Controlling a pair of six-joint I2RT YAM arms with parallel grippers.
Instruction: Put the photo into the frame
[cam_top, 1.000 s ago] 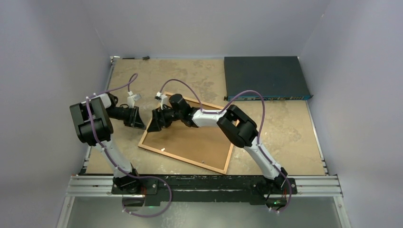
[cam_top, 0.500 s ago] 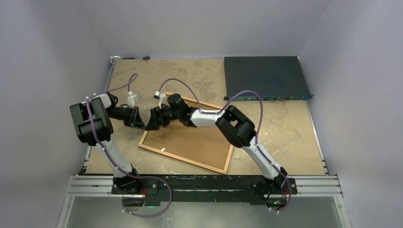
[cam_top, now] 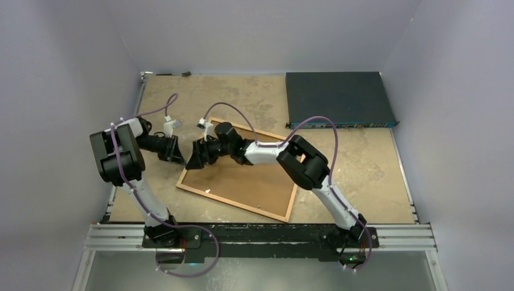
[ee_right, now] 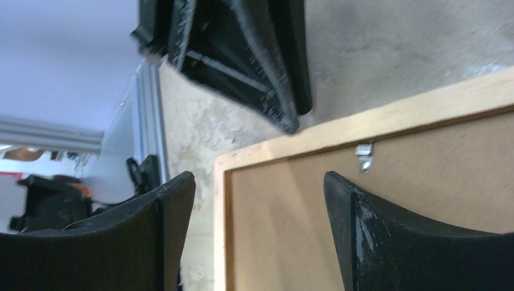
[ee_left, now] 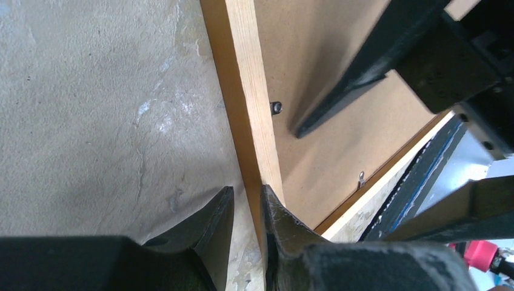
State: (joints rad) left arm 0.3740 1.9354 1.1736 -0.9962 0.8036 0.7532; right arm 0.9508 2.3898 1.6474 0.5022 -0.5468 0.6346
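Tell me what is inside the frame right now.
Inside the frame only the brown backing board shows, with small metal clips at its edge. The board covers whatever lies beneath, so the photo cannot be seen.

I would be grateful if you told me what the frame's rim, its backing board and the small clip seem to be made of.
The frame rim looks like pale matte wood, with faint grain. The backing board seems to be brown fibreboard or hardboard: smooth, uniform, grainless. The clip looks like metal, silvery and shiny.
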